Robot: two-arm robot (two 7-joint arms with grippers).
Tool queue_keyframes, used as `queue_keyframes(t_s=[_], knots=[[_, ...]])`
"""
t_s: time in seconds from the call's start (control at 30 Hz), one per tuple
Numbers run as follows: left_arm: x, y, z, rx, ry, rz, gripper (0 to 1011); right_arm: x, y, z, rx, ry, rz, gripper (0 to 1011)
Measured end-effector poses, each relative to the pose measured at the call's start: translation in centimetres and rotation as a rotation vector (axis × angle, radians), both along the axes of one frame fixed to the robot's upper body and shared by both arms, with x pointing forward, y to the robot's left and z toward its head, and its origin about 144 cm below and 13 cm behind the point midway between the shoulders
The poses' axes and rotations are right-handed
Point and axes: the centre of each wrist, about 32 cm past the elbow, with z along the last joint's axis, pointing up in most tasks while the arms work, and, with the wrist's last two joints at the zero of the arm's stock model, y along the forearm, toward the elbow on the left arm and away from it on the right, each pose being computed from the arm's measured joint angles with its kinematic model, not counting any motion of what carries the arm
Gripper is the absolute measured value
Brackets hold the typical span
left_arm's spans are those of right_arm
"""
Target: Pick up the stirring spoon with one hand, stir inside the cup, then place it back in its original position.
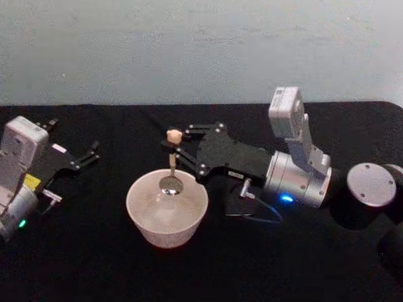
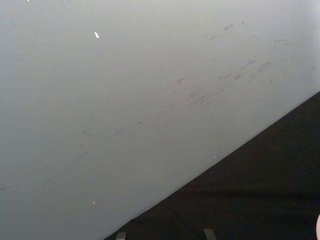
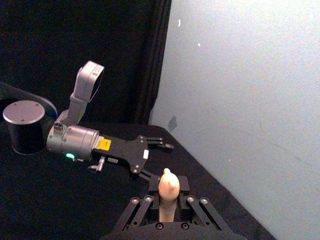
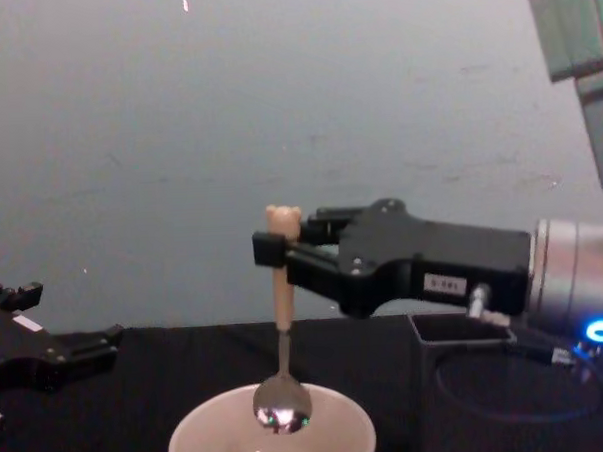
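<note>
Pinching the stirring spoon (image 1: pixel 172 163) below its bear head, our right hand (image 1: pixel 177 144) dips its bowl into the cup (image 1: pixel 166 222); our left hand (image 1: pixel 75 141) sits parked, fingers spread, empty.

No writing can be read anywhere. The black blocky right gripper (image 4: pixel 273 249) carries a small white rectangular label (image 4: pixel 446 283) on its side, printed with dark marks too fine to make out. The black left gripper (image 3: pixel 159 161) has a yellow sticker (image 3: pixel 103 144) on its body beside the silver wrist and a pale tag (image 1: pixel 58 148) on its upper face; neither is legible.
</note>
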Motion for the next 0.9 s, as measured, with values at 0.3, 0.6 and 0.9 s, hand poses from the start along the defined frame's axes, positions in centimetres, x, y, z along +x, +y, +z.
queue_keyframes(t_s=[0.3, 0.6, 0.9], knots=[[0.0, 0.0, 0.0, 0.0, 0.0, 0.0, 1001, 0.3, 0.7, -1.7, -0.004, 0.014, 0.002, 211], [0.0, 0.0, 0.0, 0.0, 0.0, 0.0, 1001, 0.5, 1.5, -3.0, -0.014, 0.032, -0.006, 211], [0.0, 0.0, 0.0, 0.0, 0.0, 0.0, 1001, 0.4, 1.9, -3.5, -0.026, 0.045, -0.006, 211]])
